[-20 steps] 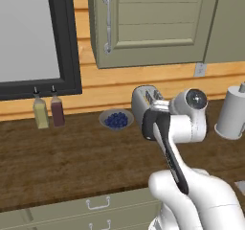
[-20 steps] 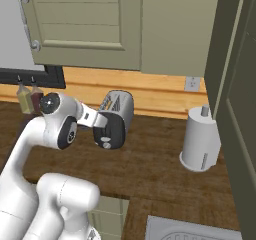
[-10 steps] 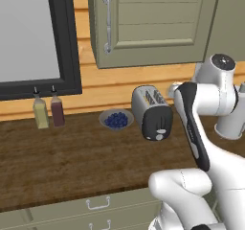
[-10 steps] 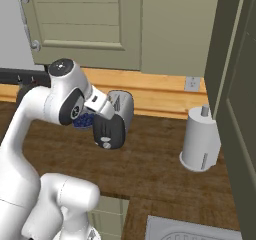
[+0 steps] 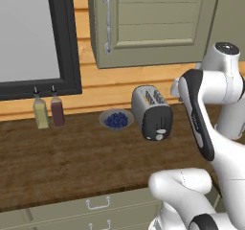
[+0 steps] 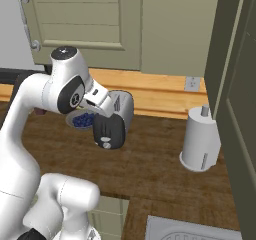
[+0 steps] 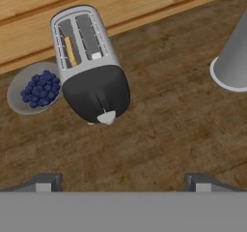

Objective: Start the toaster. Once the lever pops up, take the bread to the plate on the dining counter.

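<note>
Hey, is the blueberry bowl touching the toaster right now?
Cannot tell. In the hand view the bowl's rim meets the toaster's side, and the left base view shows no plain gap.

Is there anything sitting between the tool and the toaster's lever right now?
Nothing visible. In the hand view, bare wooden counter lies between the tool and the lever on the toaster.

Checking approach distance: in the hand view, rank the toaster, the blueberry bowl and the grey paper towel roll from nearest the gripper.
1. toaster, centre, black end facing gripper.
2. paper towel roll, right edge.
3. blueberry bowl, far left; close to the roll, uncertain.
</note>
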Controlling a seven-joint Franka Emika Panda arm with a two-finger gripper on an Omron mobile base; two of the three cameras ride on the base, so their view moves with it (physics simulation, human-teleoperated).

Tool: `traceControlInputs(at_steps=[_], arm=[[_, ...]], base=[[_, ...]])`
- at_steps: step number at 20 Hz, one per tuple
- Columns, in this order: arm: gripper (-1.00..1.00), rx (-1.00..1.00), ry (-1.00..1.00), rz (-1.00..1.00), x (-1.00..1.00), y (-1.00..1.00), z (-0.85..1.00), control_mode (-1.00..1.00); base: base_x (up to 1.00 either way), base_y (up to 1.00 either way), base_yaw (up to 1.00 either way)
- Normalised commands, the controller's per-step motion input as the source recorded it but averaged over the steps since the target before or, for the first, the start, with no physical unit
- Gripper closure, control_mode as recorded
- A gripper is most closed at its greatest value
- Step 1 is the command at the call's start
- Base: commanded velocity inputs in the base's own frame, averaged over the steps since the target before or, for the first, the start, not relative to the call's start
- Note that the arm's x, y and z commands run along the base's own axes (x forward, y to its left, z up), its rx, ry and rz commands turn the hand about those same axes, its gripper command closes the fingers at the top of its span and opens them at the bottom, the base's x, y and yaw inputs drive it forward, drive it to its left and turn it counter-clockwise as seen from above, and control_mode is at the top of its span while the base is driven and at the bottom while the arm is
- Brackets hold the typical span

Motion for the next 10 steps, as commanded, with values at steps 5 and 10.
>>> traceControlInputs(at_steps=[5,10], arm=[[-1.0,0.0,0.0,0.0,0.0,0.0,0.0,-1.0],[-1.0,0.0,0.0,0.0,0.0,0.0,0.0,-1.0]], base=[[0.0,0.0,0.0],[0.0,0.0,0.0]])
